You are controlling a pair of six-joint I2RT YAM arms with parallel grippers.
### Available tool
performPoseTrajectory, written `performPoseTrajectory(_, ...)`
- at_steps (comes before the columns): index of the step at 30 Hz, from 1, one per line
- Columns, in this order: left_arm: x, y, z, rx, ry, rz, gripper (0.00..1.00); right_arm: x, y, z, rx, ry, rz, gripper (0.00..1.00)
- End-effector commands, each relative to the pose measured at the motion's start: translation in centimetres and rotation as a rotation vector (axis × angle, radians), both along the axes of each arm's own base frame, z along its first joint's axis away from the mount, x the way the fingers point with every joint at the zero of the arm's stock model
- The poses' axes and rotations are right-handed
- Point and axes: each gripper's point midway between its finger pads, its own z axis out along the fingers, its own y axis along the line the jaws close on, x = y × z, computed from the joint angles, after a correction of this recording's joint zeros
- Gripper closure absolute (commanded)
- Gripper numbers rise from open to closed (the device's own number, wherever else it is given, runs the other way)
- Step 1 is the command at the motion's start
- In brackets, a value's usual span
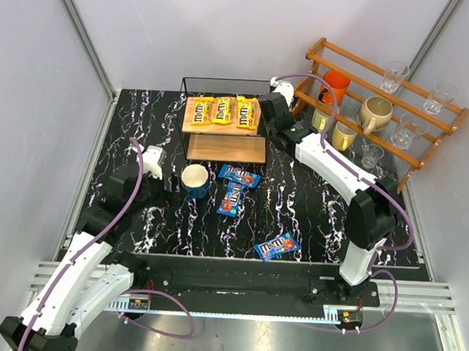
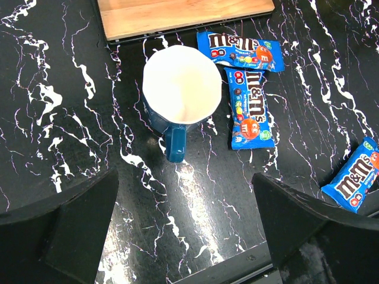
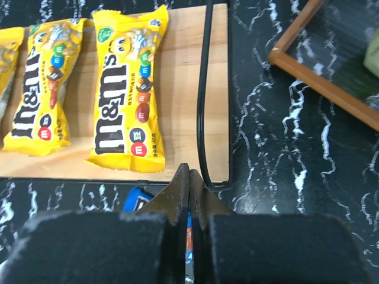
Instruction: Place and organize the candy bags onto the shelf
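Observation:
Three yellow candy bags (image 1: 223,110) lie side by side on the top board of the shelf (image 1: 224,148); two of them show fully in the right wrist view, the nearest (image 3: 127,89) beside the black wire frame (image 3: 204,94). Three blue candy bags lie on the table: one (image 1: 239,175) in front of the shelf, one (image 1: 232,199) below it, one (image 1: 277,246) near the front edge. My right gripper (image 1: 267,122) (image 3: 189,177) hovers over the shelf's right front corner, shut with nothing held. Left of the mug, my left gripper (image 1: 161,189) (image 2: 183,236) is open and empty.
A blue mug (image 2: 180,94) with a white inside stands between my left gripper and the blue bags (image 2: 250,107), handle toward the gripper. An orange-brown slatted rack (image 1: 380,104) with mugs and glasses stands at the back right. Grey walls enclose the black marbled table (image 1: 312,203).

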Motion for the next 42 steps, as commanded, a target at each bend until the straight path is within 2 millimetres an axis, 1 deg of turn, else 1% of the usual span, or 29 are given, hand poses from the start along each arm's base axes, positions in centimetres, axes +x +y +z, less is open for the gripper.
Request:
performPoseTrajectory(1,0.5,-0.1,1.1,-0.018,-0.038,0.012,0.01,1.2,-3.0,0.6,-0.109,-0.063,-0.123,1.0)
performPoseTrajectory(6,0.5,0.0,1.1,-0.017,-0.04,0.016,0.01,1.7,-3.7,0.8,-0.151,-0.075,-0.139,1.0)
performPoseTrajectory(12,0.4,0.0,1.1,-0.018,-0.043,0.015,0.01,2.6,-5.9,1.1,-0.184,-0.072,-0.163,1.0)
performPoseTrajectory(13,0.4,0.0,1.2,-0.019,-0.044,0.013,0.01,2.7,-5.9,1.2,-0.178,-0.069,-0.151,1.0)
performPoseTrajectory(14,0.4,0.0,1.2,-0.019,-0.044,0.015,0.01,3.0,-6.9,1.0,-0.188,-0.061,-0.161,1.0)
performPoseTrajectory(15,0.4,0.0,1.2,-0.019,-0.044,0.015,0.01,3.2,-7.3,1.5,-0.184,-0.065,-0.172,1.0)
performPoseTrajectory(17,0.4,0.0,1.3,-0.022,-0.048,0.012,0.01,3.4,-8.2,1.2,-0.184,-0.047,-0.174,1.0)
performPoseTrajectory(18,0.4,0.0,1.2,-0.02,-0.046,0.013,0.01,3.8,-9.2,1.1,-0.181,-0.042,-0.185,1.0)
performPoseTrajectory(21,0.4,0.0,1.2,-0.022,-0.046,0.014,0.01,3.9,-9.6,1.2,-0.171,-0.042,-0.16,1.0)
performPoseTrajectory(23,0.4,-0.1,1.2,-0.021,-0.044,0.011,0.01,3.7,-9.2,1.7,-0.163,-0.054,-0.121,1.0)
performPoseTrajectory(24,0.4,-0.1,1.1,-0.021,-0.041,0.009,0.01,3.2,-7.8,1.5,-0.12,-0.046,-0.049,0.98)
performPoseTrajectory(25,0.4,-0.1,1.1,-0.019,-0.04,0.009,0.01,2.5,-7.1,2.9,-0.085,-0.072,-0.013,0.98)
performPoseTrajectory(26,0.4,-0.1,1.1,-0.019,-0.041,0.009,0.01,1.8,-6.3,3.4,-0.061,-0.09,0.017,0.97)
performPoseTrajectory(27,0.4,-0.2,1.1,-0.02,-0.041,0.007,0.01,1.0,-5.3,3.0,-0.038,-0.104,0.062,0.96)
performPoseTrajectory(28,0.4,-0.1,1.0,-0.019,-0.037,0.007,0.01,-0.7,-3.9,5.1,-0.013,-0.163,0.102,0.96)
performPoseTrajectory(29,0.4,-0.1,1.0,-0.019,-0.038,0.007,0.01,-1.6,-3.4,5.3,-0.001,-0.182,0.113,0.95)
performPoseTrajectory(30,0.4,-0.2,1.1,-0.02,-0.041,0.006,0.01,-2.8,-2.9,4.2,0.005,-0.172,0.121,0.95)
performPoseTrajectory(31,0.4,-0.1,1.1,-0.018,-0.04,0.008,0.01,-4.5,-2.0,5.5,0.067,-0.188,0.126,0.94)
performPoseTrajectory(32,0.4,-0.1,1.1,-0.019,-0.043,0.008,0.01,-5.5,-1.7,5.2,0.099,-0.179,0.122,0.91)
performPoseTrajectory(33,0.5,-0.1,1.1,-0.018,-0.04,0.008,0.01,-6.8,-1.7,3.0,0.115,-0.141,0.112,0.89)
performPoseTrajectory(34,0.5,-0.1,1.0,-0.017,-0.037,0.01,0.01,-8.1,-1.6,3.4,0.207,-0.131,0.085,0.85)
performPoseTrajectory(35,0.5,-0.1,1.1,-0.019,-0.038,0.009,0.01,-9.3,-1.0,2.6,0.246,-0.108,0.089,0.82)
performPoseTrajectory(36,0.5,-0.1,1.1,-0.018,-0.038,0.01,0.01,-10.5,-1.0,-0.3,0.266,-0.056,0.082,0.77)
performPoseTrajectory(37,0.5,-0.1,1.0,-0.018,-0.036,0.009,0.01,-11.6,-0.6,-0.6,0.344,-0.036,0.063,0.68)
performPoseTrajectory(38,0.5,-0.2,1.0,-0.018,-0.036,0.009,0.01,-13.6,-0.4,-3.9,0.34,0.025,0.07,0.63)
performPoseTrajectory(39,0.5,-0.2,1.0,-0.018,-0.035,0.006,0.01,-14.0,0.4,-3.5,0.402,-0.017,0.066,0.59)
performPoseTrajectory(40,0.5,-0.2,0.9,-0.017,-0.032,0.006,0.01,-14.8,0.7,-3.8,0.465,-0.009,0.044,0.56)
performPoseTrajectory(41,0.5,-0.2,1.0,-0.017,-0.034,0.006,0.01,-15.7,0.7,-5.8,0.469,0.02,0.032,0.53)
performPoseTrajectory(42,0.5,-0.3,1.0,-0.019,-0.035,0.003,0.01,-16.5,1.5,-6.0,0.487,0.018,0.035,0.52)
